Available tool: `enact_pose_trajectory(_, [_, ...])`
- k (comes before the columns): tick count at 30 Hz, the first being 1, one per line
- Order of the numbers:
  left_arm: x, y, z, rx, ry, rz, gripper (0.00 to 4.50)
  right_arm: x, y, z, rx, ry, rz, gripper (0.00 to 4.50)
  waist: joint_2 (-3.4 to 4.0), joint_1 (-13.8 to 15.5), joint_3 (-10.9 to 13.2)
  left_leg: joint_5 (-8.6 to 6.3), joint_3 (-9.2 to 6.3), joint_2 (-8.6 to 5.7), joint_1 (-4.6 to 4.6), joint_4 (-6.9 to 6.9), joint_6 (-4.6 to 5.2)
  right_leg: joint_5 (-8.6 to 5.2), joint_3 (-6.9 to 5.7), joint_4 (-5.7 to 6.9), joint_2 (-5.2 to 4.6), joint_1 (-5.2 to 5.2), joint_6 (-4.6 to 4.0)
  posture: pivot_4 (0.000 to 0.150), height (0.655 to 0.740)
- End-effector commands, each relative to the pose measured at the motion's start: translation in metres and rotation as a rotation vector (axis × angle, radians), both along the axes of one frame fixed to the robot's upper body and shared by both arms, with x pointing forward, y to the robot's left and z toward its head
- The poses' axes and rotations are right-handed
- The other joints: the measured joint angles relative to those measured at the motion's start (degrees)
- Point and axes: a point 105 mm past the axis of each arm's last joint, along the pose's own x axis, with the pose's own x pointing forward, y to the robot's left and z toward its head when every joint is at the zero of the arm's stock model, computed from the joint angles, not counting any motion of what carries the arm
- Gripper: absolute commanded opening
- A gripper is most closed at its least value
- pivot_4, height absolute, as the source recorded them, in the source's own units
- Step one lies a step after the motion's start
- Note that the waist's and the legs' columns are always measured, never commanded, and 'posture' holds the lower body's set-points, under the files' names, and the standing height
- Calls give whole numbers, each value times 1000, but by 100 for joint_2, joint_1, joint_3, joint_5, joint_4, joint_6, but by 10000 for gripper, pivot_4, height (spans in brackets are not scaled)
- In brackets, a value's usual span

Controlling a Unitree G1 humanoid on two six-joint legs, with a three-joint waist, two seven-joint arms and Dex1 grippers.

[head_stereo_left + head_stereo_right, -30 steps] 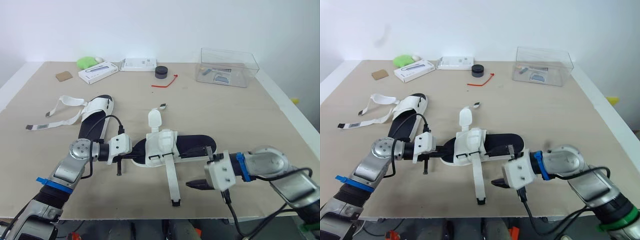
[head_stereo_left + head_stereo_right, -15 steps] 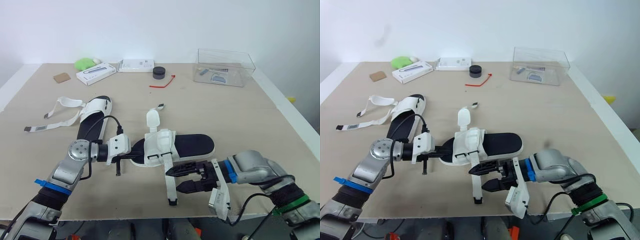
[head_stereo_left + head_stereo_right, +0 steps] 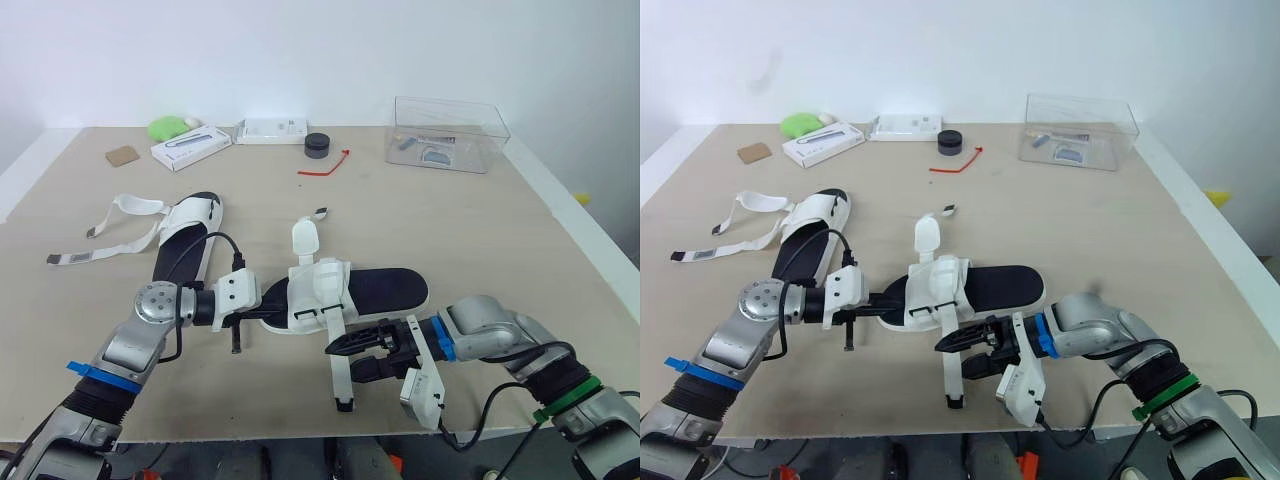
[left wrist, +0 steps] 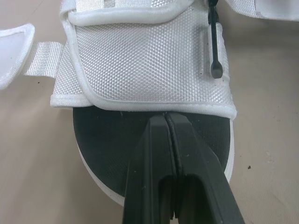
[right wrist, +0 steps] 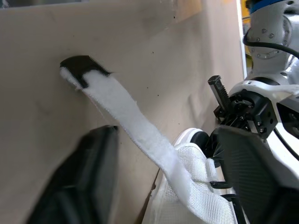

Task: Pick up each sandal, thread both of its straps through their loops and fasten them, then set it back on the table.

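A sandal (image 3: 345, 290) with a black sole and white upper lies at the middle of the table. Its long strap (image 3: 339, 365) trails loose toward the front edge, and a second strap (image 3: 305, 238) points away. My left gripper (image 3: 266, 308) is shut on the sole's left end; in the left wrist view its fingers (image 4: 154, 140) pinch the black sole (image 4: 103, 135) below the white upper (image 4: 140, 60). My right gripper (image 3: 342, 362) is open, one finger on each side of the long strap (image 5: 135, 135). The other sandal (image 3: 190, 235) lies at the left, straps (image 3: 115, 225) undone.
Along the back stand a clear plastic box (image 3: 450, 134), a black round puck (image 3: 319, 144), a red tie (image 3: 327, 166), two white boxes (image 3: 190, 147) (image 3: 273, 130), a green lump (image 3: 170, 127) and a brown square (image 3: 124, 155). The table's front edge runs just below the strap's tip.
My right gripper has turned and moved left from beside the sandal's right end until its open fingers straddle the long strap. The left gripper and the sandal have stayed put.
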Motion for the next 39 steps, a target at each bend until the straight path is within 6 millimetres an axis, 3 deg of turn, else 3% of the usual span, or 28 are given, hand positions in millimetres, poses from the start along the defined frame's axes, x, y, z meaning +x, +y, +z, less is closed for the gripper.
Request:
enact_pose_trajectory(1, [-6,5,-21,65,71,7,0,-3,4,15,72,51,-4,19998,0,0,0,0,0,0,0,0,0,0,0,1,0,0,0,1500,7400])
enact_pose_trajectory(2, [-6,6,-21,65,72,8,0,-3,5,17,86,81,-15,17006,0,0,0,0,1,0,1,0,0,0,1,1,0,0,0,1500,7400])
enact_pose_trajectory(3, [-5,6,-21,65,72,9,0,-2,6,20,116,133,-38,9950,0,-1,0,0,2,0,2,0,0,0,3,2,0,1,-1,1500,7400])
enact_pose_trajectory(6, [-5,7,-22,66,73,13,0,0,10,29,199,313,-116,1146,-1,0,-1,0,2,1,3,0,0,1,2,2,0,1,0,1500,7400])
enact_pose_trajectory(9, [-5,7,-23,67,74,15,0,2,12,38,256,500,-182,1146,-1,0,-1,0,3,2,4,-1,0,11,4,4,0,2,0,1500,7400])
enact_pose_trajectory(18, [-4,9,-25,72,76,18,0,6,15,49,334,789,-297,1146,-2,1,-4,0,0,7,8,-1,0,10,-3,7,9,2,8,1500,7400])
enact_pose_trajectory(26, [-3,8,-26,71,77,18,0,40,12,66,508,1173,-541,1146,-3,0,-7,0,-1,8,9,0,0,13,-2,8,9,2,9,1500,7400])
enact_pose_trajectory(32, [-2,9,-26,70,76,20,0,73,3,66,611,1306,-766,1146,-1,1,-11,0,-1,7,2,0,0,14,-2,8,8,-2,11,1500,7400])
enact_pose_trajectory(39, [-3,8,-27,66,76,22,0,86,-5,50,597,1330,-922,1146,-1,0,-12,0,-5,4,-11,0,0,14,-3,6,6,-9,15,1500,7400])
